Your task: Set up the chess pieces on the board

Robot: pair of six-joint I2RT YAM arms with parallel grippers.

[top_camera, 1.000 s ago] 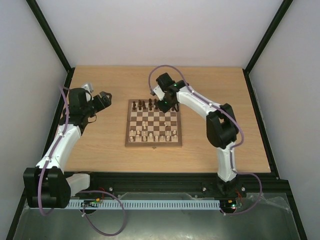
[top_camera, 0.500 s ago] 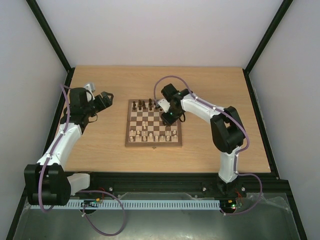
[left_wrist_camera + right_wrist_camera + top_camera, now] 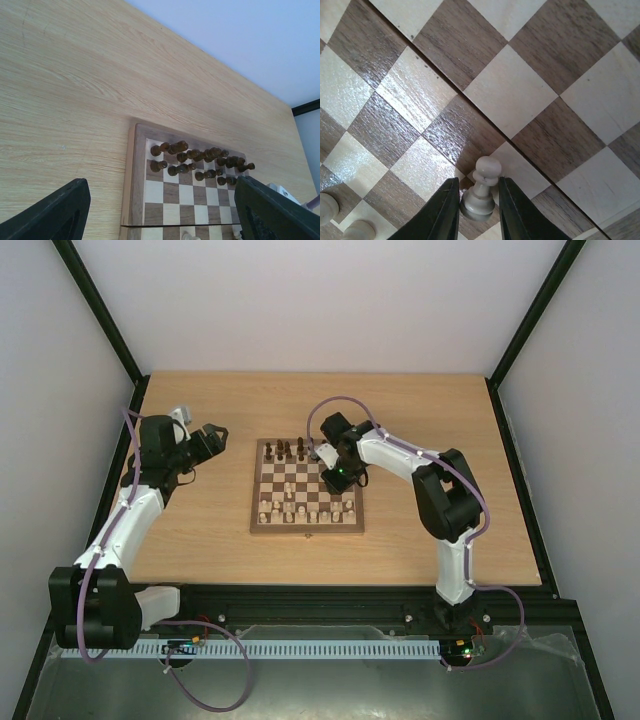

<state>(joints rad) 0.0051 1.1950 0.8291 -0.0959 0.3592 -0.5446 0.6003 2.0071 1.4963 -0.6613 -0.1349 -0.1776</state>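
Observation:
The board (image 3: 306,529) lies in the middle of the table. Dark pieces (image 3: 290,450) crowd its far rows and pale pieces (image 3: 290,508) its near rows. My right gripper (image 3: 340,477) is low over the board's right half. In the right wrist view my right gripper (image 3: 477,185) is shut on an upright pale pawn (image 3: 482,192) at the board's surface (image 3: 510,100), over the corner between a dark and a light square. My left gripper (image 3: 212,432) hangs open and empty over the bare table left of the board. The left wrist view shows that gripper (image 3: 160,186) facing the board (image 3: 128,180) and dark pieces (image 3: 200,160).
Two more pale pieces (image 3: 327,207) stand at the lower left of the right wrist view. The light wood tabletop (image 3: 420,410) is bounded by black frame posts and white walls. Purple cables loop above both arms.
My right gripper has moved from the board's far right corner towards me, to the board's right middle, and sits lower. The left arm has barely moved.

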